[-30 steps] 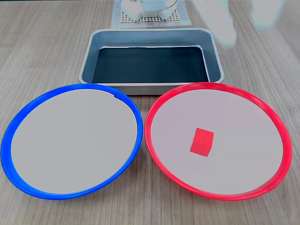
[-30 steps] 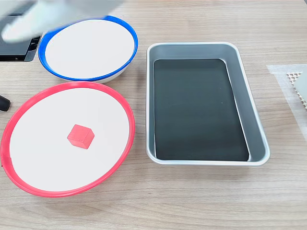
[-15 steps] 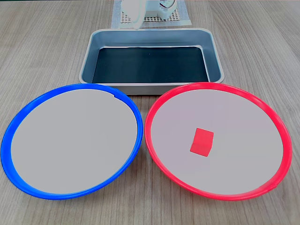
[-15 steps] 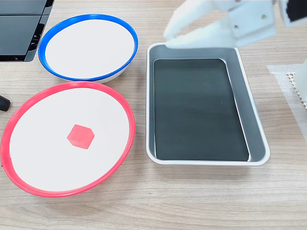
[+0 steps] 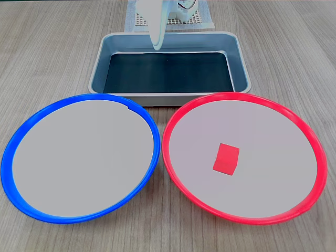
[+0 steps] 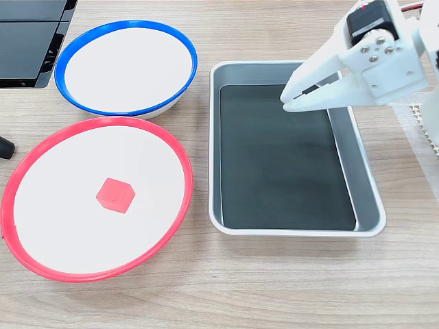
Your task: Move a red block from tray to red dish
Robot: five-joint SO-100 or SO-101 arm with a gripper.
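Red block (image 6: 114, 195) in red dish (image 6: 180, 162), well apart from gripper (image 6: 287, 101) over tray (image 6: 367, 186).

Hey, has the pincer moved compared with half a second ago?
Yes. In a fixed view the pincer has dropped from the tray's far rim to above its black bottom. The red block stays put.

My table (image 5: 47, 47) is pale wood-grain. In a fixed view, the tray (image 5: 239, 58) sits on it at the far side, with the blue dish (image 5: 21, 142) near left and the red dish (image 5: 310, 142) near right, their rims almost touching. A white mesh mat (image 5: 202, 20) lies beyond the tray.
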